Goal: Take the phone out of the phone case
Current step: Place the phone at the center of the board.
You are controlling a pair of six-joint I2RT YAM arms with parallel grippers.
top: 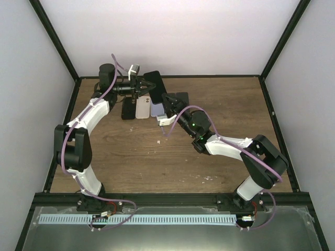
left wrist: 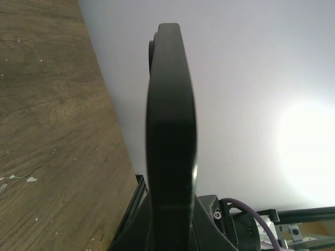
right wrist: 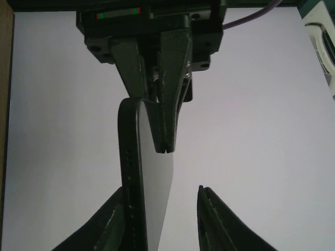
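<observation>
- Above the far edge of the desk, left of its middle, the left gripper [top: 148, 87] is clamped on one end of the phone [right wrist: 154, 183]. One fingertip [right wrist: 165, 146] presses the grey screen and the other sits behind the black phone case [right wrist: 128, 172].
- At the phone's free end the right gripper [right wrist: 159, 191] stands wide, a finger on each side. One is just beside the case's back, though I cannot tell whether it touches.
- I'd say the step is a handover from the right gripper to the left; for the peel, the right fingers should catch only the case's lip at a corner, not the screen, then draw it off.
- That left clamp squeezes case and phone together, so the peel should start at the free end.
- Below, at least four phone-sized slabs [top: 142, 109] lie flat on the desk [top: 131, 157], and a dropped phone could land on them.
</observation>
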